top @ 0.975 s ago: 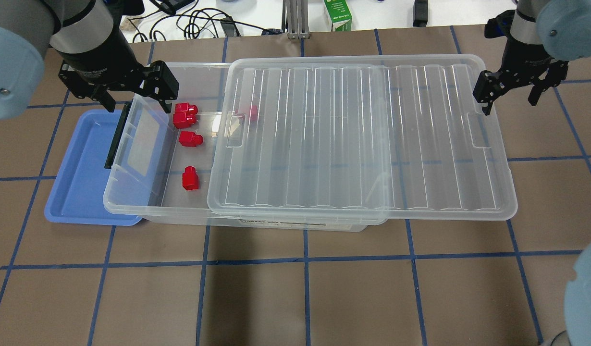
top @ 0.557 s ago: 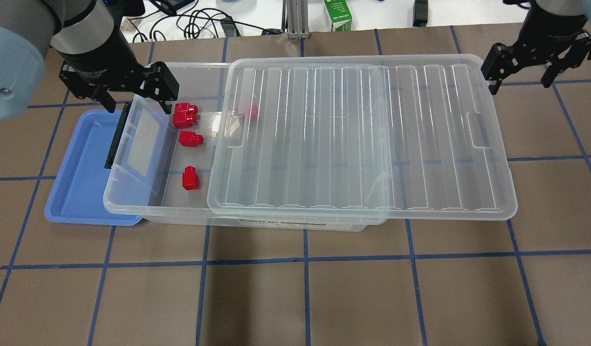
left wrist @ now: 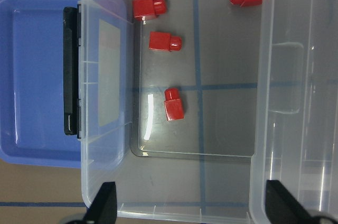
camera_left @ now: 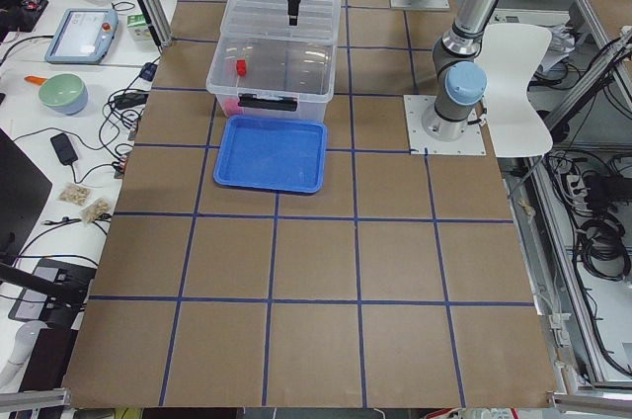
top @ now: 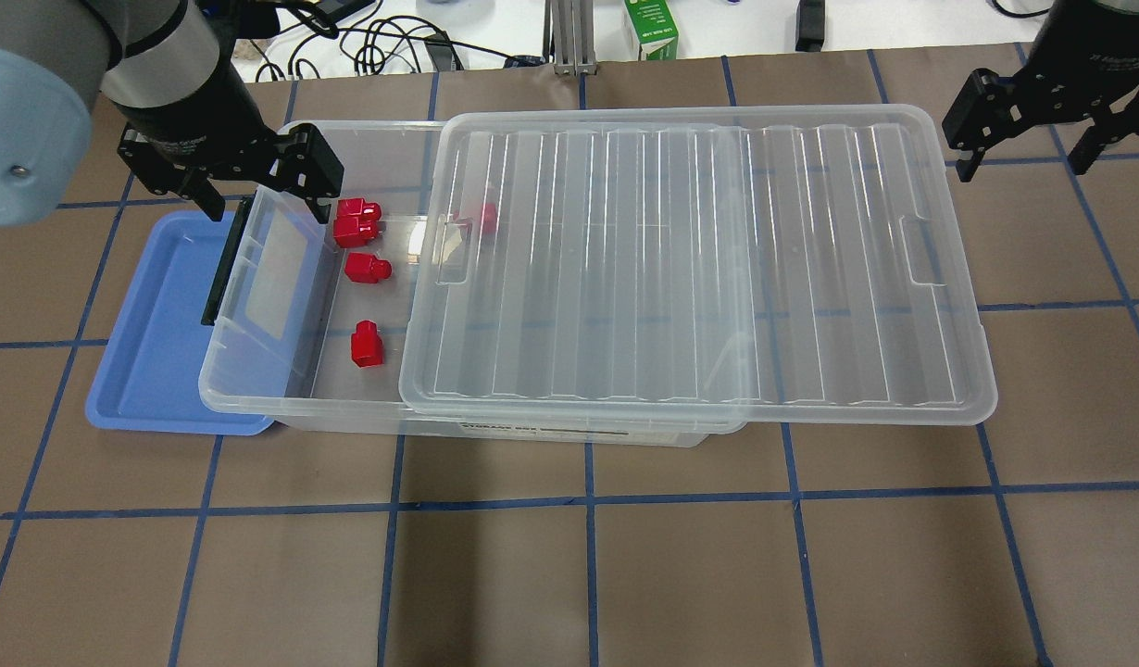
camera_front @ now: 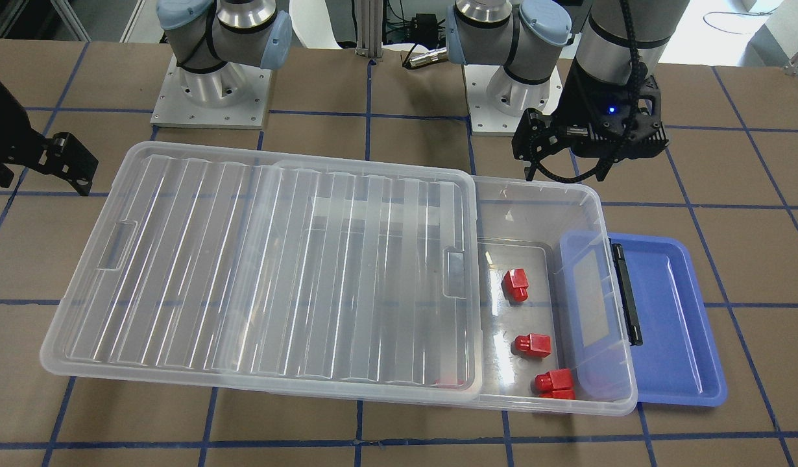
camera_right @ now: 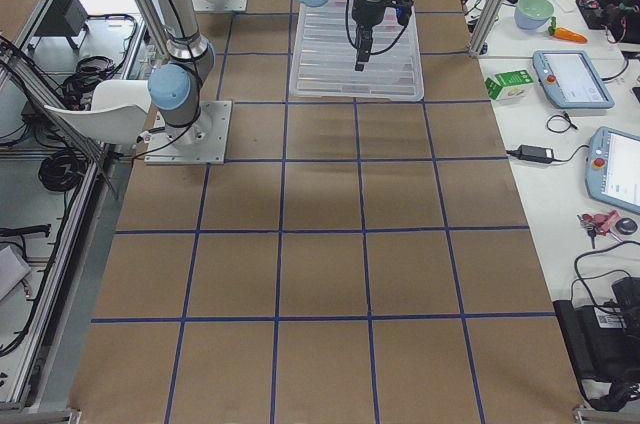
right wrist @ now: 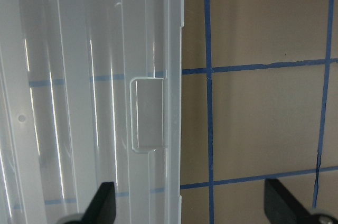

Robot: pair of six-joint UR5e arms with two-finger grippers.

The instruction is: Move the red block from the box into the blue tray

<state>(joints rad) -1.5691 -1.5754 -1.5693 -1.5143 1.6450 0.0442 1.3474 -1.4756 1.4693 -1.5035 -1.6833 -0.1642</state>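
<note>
Approach step: left gripper, fingers apart, is held over the large clear plastic box — the small red plastic block at its 5 o'clock is to be grasped; right gripper likewise spread.

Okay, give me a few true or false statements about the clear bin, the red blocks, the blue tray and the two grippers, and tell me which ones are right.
1. The blue tray holds no red block. True.
2. The lid covers the whole box. False: the lid is slid aside, leaving the end by the tray open.
3. The left gripper is shut on a red block. False: it is open and empty, above the box's open end.
4. The right gripper is open and holds nothing. True.
5. Every red block in view lies inside the box. True.
</note>
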